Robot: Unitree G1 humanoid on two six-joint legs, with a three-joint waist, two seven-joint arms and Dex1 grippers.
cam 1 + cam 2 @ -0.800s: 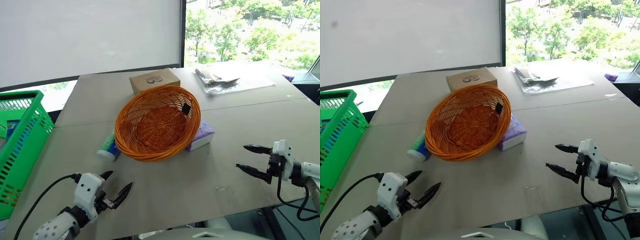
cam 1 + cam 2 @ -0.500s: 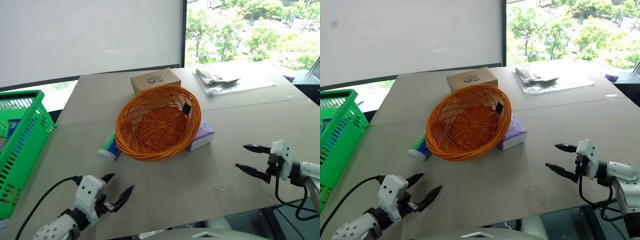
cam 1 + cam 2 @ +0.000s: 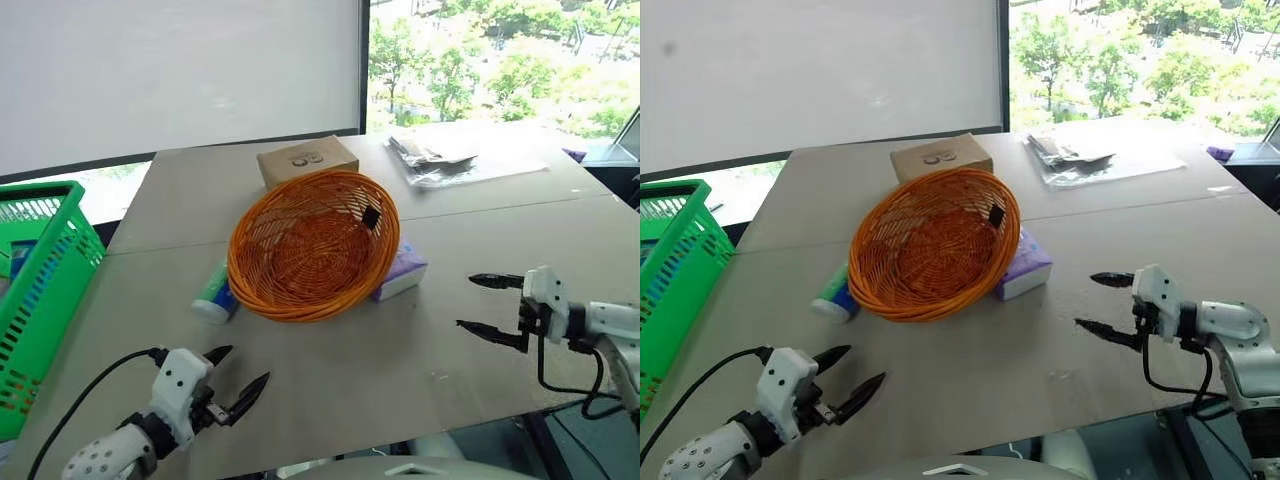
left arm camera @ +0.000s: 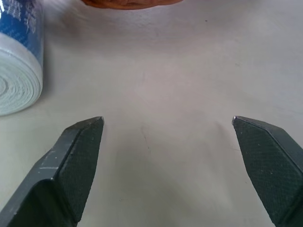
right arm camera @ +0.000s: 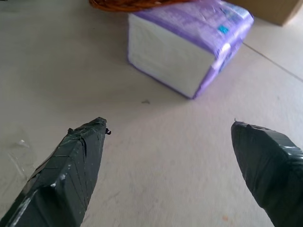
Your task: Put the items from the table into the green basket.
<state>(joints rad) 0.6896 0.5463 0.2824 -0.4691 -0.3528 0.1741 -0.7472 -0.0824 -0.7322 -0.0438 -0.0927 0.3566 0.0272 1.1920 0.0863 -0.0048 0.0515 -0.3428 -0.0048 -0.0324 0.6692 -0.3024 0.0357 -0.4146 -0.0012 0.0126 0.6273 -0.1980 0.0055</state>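
— Rightward of the orange wicker basket (image 3: 313, 243), what had shifted since the earlier frames?

— Only the right gripper (image 3: 487, 306). It had eased toward the purple tissue pack (image 3: 403, 269) and now stood near it, jaws spread wide, nothing between them. The left gripper (image 3: 234, 372) hung much where it was, low over the tabletop (image 3: 400, 350) near its front edge, jaws equally wide and empty.

— And where did the items lie?

— Both on the tabletop. The green, blue and white tube (image 3: 215, 295) lay at about eight o'clock of the wicker basket, its far end tucked under the rim, white cap toward the robot. The tissue pack lay at about four o'clock of it, also tucked under the rim. A cardboard box (image 3: 307, 160) sat at twelve o'clock, just behind the wicker basket.

— The green basket (image 3: 45, 300)?

— At nine o'clock, off the tabletop's left edge, well apart from both items. Something blue showed inside it, too hidden to name.

— So the progress?

— By my reading, barely begun for these two: neither was gripped or lifted. The right gripper looked lined up on the tissue pack; the tube was left for the left one.
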